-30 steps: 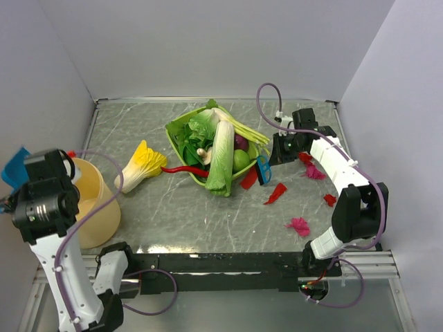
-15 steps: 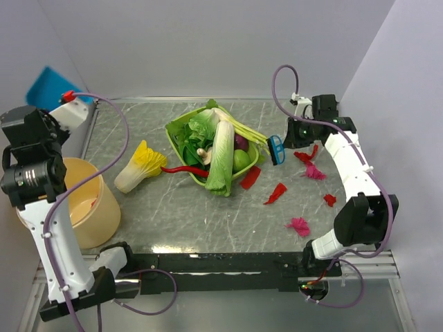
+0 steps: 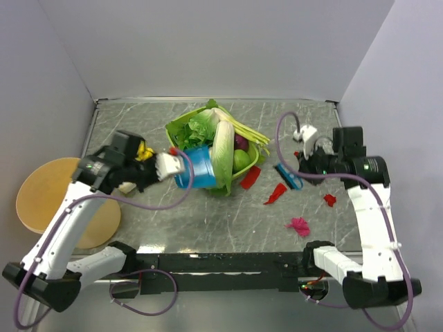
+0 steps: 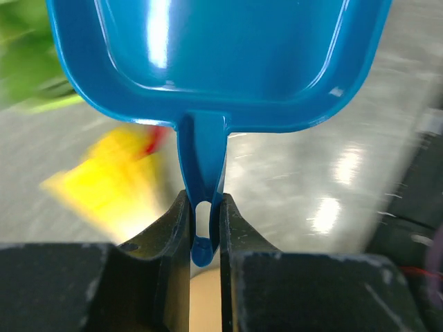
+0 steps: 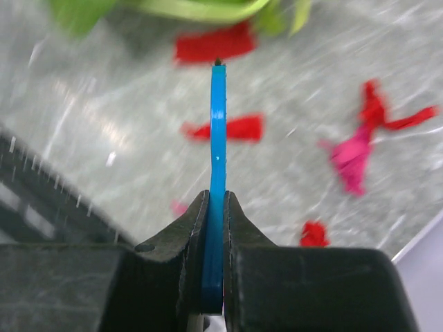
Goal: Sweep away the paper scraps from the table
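My left gripper (image 3: 170, 164) is shut on the handle of a blue dustpan (image 3: 198, 168), which hangs in front of the green basket; in the left wrist view the dustpan (image 4: 221, 55) fills the top, its handle pinched in the left gripper (image 4: 205, 225). My right gripper (image 3: 305, 168) is shut on a flat blue brush (image 3: 286, 176), seen edge-on as the brush (image 5: 219, 131) in the right gripper (image 5: 216, 207). Paper scraps lie on the table (image 3: 173, 214): a red strip (image 3: 249, 177), a red piece (image 3: 277, 192), a small red bit (image 3: 329, 200) and a magenta tuft (image 3: 299, 225).
A green basket (image 3: 181, 126) of vegetables stands mid-table behind the dustpan. A yellow-white cabbage (image 3: 143, 148) lies partly hidden behind my left arm. The round tan bucket (image 3: 55, 200) sits on the table's left near corner. White walls edge the table.
My left arm swung from above the bucket down to the middle of the table, dustpan still in it. My right arm drew back rightward and nearer, carrying the brush.
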Controlling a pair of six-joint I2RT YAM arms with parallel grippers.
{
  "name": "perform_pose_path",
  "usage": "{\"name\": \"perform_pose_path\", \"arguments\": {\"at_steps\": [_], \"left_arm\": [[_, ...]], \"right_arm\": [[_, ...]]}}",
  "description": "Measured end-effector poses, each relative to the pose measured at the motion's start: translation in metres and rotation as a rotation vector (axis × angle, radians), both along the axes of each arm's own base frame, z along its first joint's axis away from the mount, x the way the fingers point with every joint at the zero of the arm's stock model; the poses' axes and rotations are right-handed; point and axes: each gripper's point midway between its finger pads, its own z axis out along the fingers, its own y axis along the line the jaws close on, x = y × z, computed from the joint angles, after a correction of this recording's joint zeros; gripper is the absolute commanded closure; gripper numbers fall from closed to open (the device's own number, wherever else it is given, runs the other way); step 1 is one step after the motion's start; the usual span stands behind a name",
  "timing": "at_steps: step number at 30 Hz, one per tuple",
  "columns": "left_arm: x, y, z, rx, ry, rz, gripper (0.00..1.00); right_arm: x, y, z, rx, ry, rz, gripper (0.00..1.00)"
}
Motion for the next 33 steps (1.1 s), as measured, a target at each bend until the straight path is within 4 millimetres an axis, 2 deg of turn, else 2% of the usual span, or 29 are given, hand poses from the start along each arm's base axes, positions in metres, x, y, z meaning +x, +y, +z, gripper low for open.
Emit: {"name": "perform_pose_path", "arguments": {"at_steps": [4, 6, 8, 13, 20, 24, 28, 30, 33], "left_arm": [[-0.042, -0.033, -0.042, 0.023, 0.144, -0.15, 0.99], [-0.063, -0.042, -0.061, 0.051, 0.194, -0.219, 0.99], [-0.075, -0.045, -0.074, 0.073, 0.218, -0.259, 0.99], [-0.095, -0.039, -0.108, 0.171, 0.259, -0.324, 0.99], [-0.103, -0.021, -0.142, 0.31, 0.264, -0.361, 0.99], [-0.101, -0.016, -0.155, 0.345, 0.259, -0.355, 0.99], [-0.1, -0.016, -0.163, 0.362, 0.252, -0.356, 0.99], [-0.1, -0.015, -0.168, 0.37, 0.26, -0.356, 0.99], [-0.099, -0.018, -0.173, 0.377, 0.269, -0.36, 0.99]], "right_arm": [[-0.046, -0.004, -0.035, -0.055, 0.092, 0.092, 1.0], [-0.061, -0.008, -0.053, -0.095, 0.128, 0.144, 1.0], [-0.067, -0.012, -0.063, -0.13, 0.141, 0.178, 1.0], [-0.079, -0.03, -0.091, -0.263, 0.154, 0.262, 1.0], [-0.095, -0.05, -0.127, -0.383, 0.249, 0.35, 1.0], [-0.095, -0.043, -0.132, -0.338, 0.303, 0.361, 1.0], [-0.088, -0.024, -0.131, -0.211, 0.396, 0.33, 1.0], [-0.074, -0.011, -0.122, -0.128, 0.432, 0.291, 1.0], [-0.041, 0.012, -0.097, 0.008, 0.436, 0.232, 1.0]]}}
